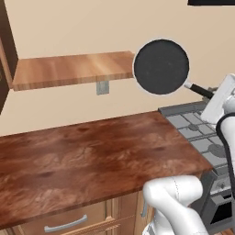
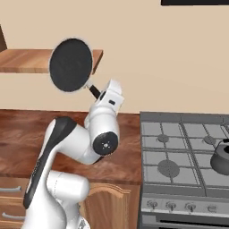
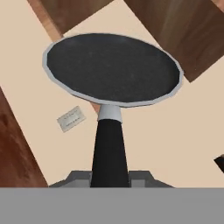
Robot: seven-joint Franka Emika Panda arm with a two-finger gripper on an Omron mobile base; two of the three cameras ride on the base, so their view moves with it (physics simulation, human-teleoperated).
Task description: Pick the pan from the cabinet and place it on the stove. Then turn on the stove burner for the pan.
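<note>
Now, at the far left of the left base view a dark edge of the reddish-brown wooden wall cabinet (image 1: 3, 50) shows, and its plain wooden shelf (image 1: 69, 69) runs across the upper left of the frame. Under the shelf, a small grey plate (image 1: 103, 87) sits on the beige wall. Below, the reddish-brown wooden worktop (image 1: 87, 158) fills the middle, and a lower drawer with a curved grey handle (image 1: 65, 224) is at the bottom left.

To the right of the shelf end, in the upper middle of the frame, the round shallow frying pan with dark grey-black inside and grey rim (image 1: 161, 66) is in the air, tilted so its inside faces the camera. Its thin straight black handle (image 1: 198, 90) goes down to the right into the white arm. In the hand view the jaws are closed narrow on this handle, near its end.

At the right, the grey metal stove with dark grates (image 1: 202, 133) stands beside the worktop. In the right base view a dark round pot (image 2: 221, 159) sits on the stove at the right edge.
</note>
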